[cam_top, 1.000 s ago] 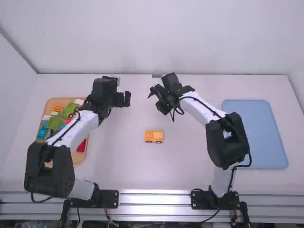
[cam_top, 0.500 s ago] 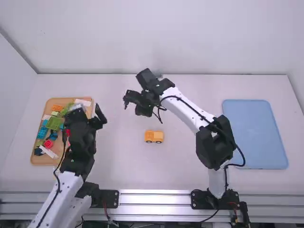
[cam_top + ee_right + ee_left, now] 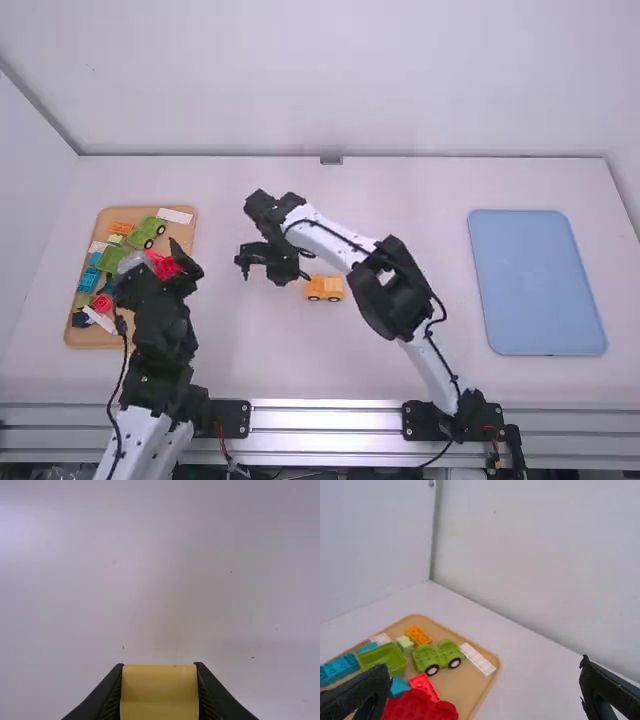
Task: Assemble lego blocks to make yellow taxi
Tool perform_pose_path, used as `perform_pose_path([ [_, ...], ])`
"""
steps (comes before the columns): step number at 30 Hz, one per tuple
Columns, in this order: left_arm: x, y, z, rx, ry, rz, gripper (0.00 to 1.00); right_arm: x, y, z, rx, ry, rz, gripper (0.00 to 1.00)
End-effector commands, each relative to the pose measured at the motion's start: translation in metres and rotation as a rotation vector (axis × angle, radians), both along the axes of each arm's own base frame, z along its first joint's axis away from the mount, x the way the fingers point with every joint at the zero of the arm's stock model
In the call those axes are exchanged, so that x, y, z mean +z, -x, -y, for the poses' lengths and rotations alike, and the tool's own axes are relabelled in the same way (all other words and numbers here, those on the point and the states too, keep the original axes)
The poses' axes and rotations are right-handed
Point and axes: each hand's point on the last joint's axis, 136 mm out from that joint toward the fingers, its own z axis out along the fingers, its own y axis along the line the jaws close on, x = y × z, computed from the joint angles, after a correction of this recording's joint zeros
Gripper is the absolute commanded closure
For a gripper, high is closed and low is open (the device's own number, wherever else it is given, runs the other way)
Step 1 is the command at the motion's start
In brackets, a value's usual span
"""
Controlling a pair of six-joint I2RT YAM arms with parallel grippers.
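Left jaws, spread wide, swung to tray [image 3: 460,680], frame left | right jaws, gripping yellow block [image 3: 159,692], came near car [image 3: 325,287] | more building likely next

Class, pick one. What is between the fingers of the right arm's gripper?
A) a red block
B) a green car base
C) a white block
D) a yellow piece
D: in the right wrist view, a yellow piece sits between the fingers of the right gripper, with one finger against each side.
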Motion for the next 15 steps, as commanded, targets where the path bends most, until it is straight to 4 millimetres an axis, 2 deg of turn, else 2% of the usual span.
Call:
perform_pose_path([
  [1, -0.001, 0.006, -0.008, 0.057, 0.002, 0.004, 0.01, -0.001, -0.004, -0.008, -0.024, -0.004, 0.015, 1.0],
  [5, -0.004, 0.006, -0.008, 0.056, 0.003, -0.005, 0.01, -0.012, 0.002, -0.012, -0.017, 0.007, 0.0, 0.99],
  [8, -0.006, 0.006, -0.008, 0.057, 0.001, -0.016, 0.01, -0.023, 0.015, -0.014, -0.002, 0.025, -0.041, 0.99],
  [15, -0.006, 0.006, -0.008, 0.056, 0.002, -0.018, 0.01, -0.026, 0.021, -0.019, 0.013, 0.023, -0.044, 0.91],
])
